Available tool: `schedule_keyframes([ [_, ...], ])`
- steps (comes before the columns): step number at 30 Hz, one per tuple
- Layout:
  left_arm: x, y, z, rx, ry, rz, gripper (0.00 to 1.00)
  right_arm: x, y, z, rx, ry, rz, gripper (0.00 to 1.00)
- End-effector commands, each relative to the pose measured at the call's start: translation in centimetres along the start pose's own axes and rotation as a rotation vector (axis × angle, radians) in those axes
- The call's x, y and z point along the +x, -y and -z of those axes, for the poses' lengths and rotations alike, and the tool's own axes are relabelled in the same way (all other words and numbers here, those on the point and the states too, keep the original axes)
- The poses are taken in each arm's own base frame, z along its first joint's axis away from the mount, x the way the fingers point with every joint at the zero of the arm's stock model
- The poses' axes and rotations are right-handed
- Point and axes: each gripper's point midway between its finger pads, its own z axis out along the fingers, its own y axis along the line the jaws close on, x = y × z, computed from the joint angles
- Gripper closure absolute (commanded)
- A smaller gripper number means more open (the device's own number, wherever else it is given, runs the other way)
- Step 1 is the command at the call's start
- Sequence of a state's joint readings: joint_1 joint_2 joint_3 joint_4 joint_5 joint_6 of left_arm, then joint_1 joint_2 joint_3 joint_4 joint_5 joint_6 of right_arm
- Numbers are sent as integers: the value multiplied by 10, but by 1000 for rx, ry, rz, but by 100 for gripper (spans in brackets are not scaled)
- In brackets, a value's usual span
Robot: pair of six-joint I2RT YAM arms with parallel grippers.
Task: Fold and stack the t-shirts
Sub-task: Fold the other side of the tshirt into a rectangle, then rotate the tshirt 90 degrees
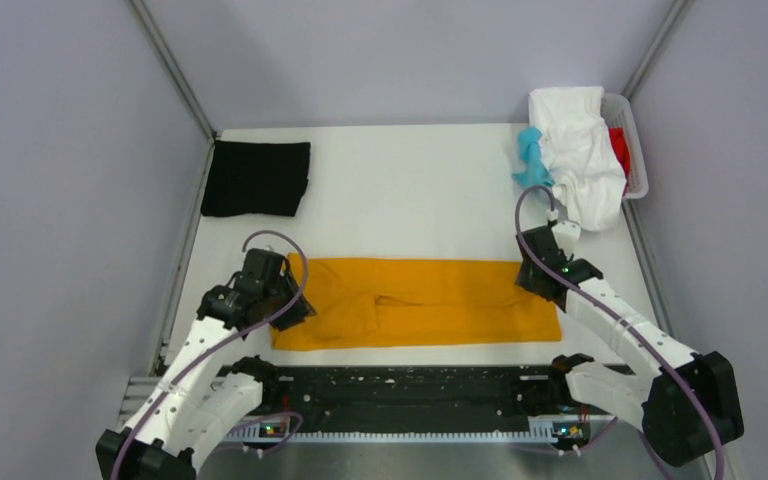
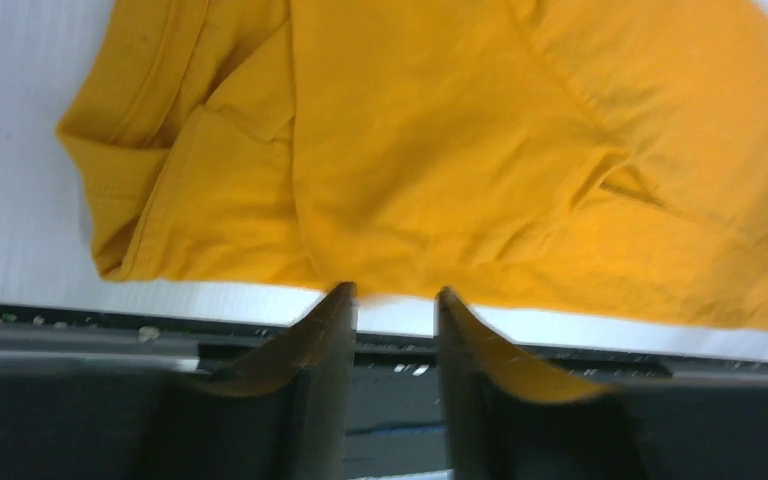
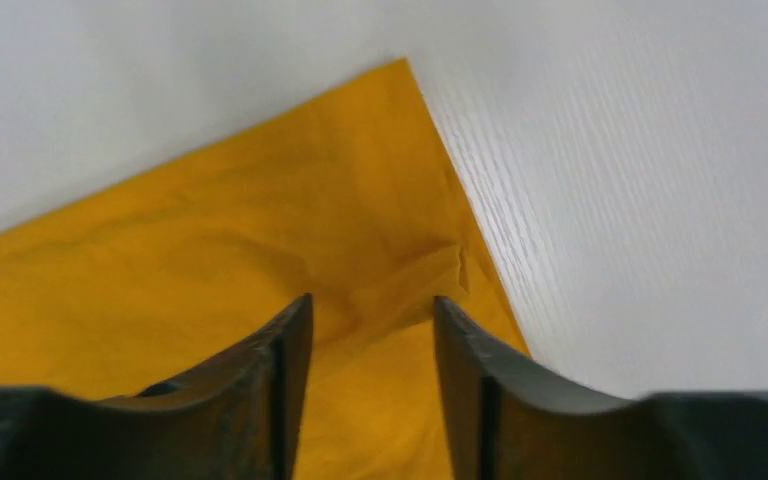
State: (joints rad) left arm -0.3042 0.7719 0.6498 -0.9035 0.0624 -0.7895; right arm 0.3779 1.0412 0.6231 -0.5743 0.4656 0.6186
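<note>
- Orange shirt (image 1: 420,302): we see it folded into a long band across the lower middle of the worktop (image 1: 410,190).
- Left hand (image 2: 395,295): narrowly parted at the band's left end, gripping nothing.
- Right hand (image 3: 370,305): narrowly parted over the band's right corner, gripping nothing.
- Black shirt (image 1: 256,178): folded, upper left.
- White shirt (image 1: 580,150), teal shirt (image 1: 530,160), red shirt (image 1: 620,150): heaped at the basket (image 1: 642,160), upper right.

We see a plain mustard-orange t-shirt (image 1: 415,302) on the white, faintly grained tabletop (image 1: 410,200), and a plain black t-shirt (image 1: 256,178). A white t-shirt (image 1: 580,150), a teal t-shirt (image 1: 530,160) and a red t-shirt (image 1: 620,148) show against a white basket (image 1: 642,160). The left tool (image 2: 395,292) and right tool (image 3: 370,300) are black, on white arms (image 1: 190,370) with purple cables (image 1: 280,240).
</note>
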Motion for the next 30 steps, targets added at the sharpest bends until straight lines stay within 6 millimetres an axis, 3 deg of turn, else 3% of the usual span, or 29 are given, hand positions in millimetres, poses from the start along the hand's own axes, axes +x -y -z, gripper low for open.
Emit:
schedule_keyframes([
  [1,14,-11,8,-39,-23,81,45,11,36,9,186,-9,-67,45],
  [3,9,-9,17,-25,4,81,22,6,42,14,211,5,-85,27],
  [5,0,-3,27,-4,44,70,4,-3,36,18,180,24,-104,16],
  [7,-11,5,30,25,87,54,1,-15,19,20,96,48,-95,9],
  [10,-19,28,18,111,81,39,1,-34,-4,24,-19,86,-44,2],
  [14,-20,58,-23,209,-8,51,1,-27,-54,19,-277,47,62,1],
  [16,-27,70,-44,229,-24,73,1,-5,-87,18,-457,-40,84,1],
  [18,-34,81,-64,240,-41,89,1,12,-106,15,-557,-103,78,1],
  [20,-41,90,-84,235,-67,104,1,22,-110,8,-577,-129,83,1],
  [23,-56,103,-114,203,-95,93,1,31,-100,-4,-521,-141,123,1],
  [30,-83,135,-192,126,-211,69,1,69,-85,-5,-513,-255,175,1],
])
